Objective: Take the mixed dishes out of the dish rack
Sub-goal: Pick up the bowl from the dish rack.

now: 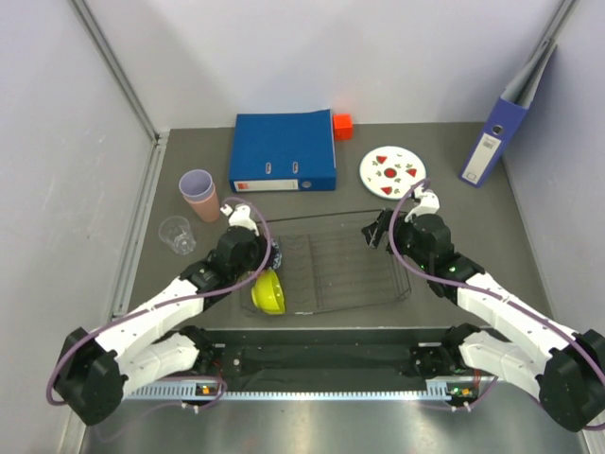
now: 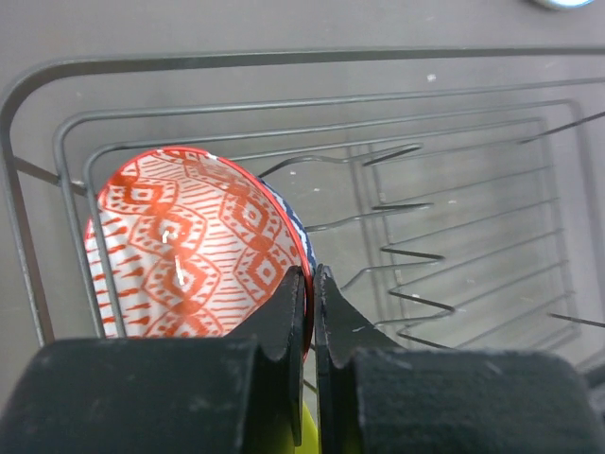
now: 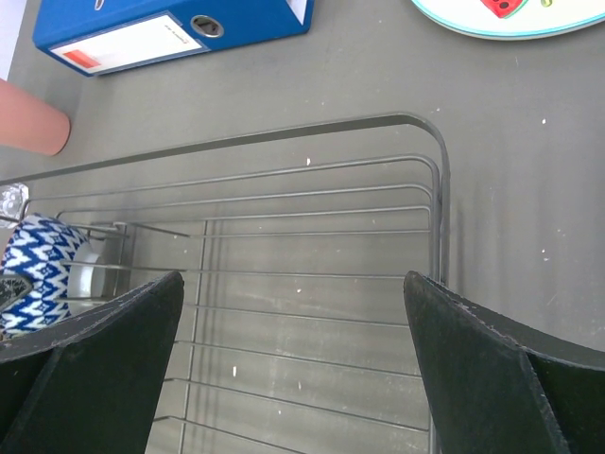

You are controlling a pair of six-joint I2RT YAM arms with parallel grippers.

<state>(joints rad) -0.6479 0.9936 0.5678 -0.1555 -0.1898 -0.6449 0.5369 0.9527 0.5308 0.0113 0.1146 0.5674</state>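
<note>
Pinching rim of patterned bowl [image 2: 189, 255] in dish rack [image 2: 284, 61] — left end effector [image 2: 310, 284], right end effector [image 3: 293, 279] spread above

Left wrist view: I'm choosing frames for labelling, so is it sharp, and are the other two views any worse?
Left wrist: patterned bowl sharp with small white glints, left gripper slightly soft up close. Right wrist: dish rack crisp, right gripper dark with little detail. Top external: even light, soft shadows.

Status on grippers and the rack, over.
Left gripper shut on rim of patterned bowl, inside dish rack. Right gripper open, empty, above rack. Lime-yellow bowl close beside, may snag on lift.
</note>
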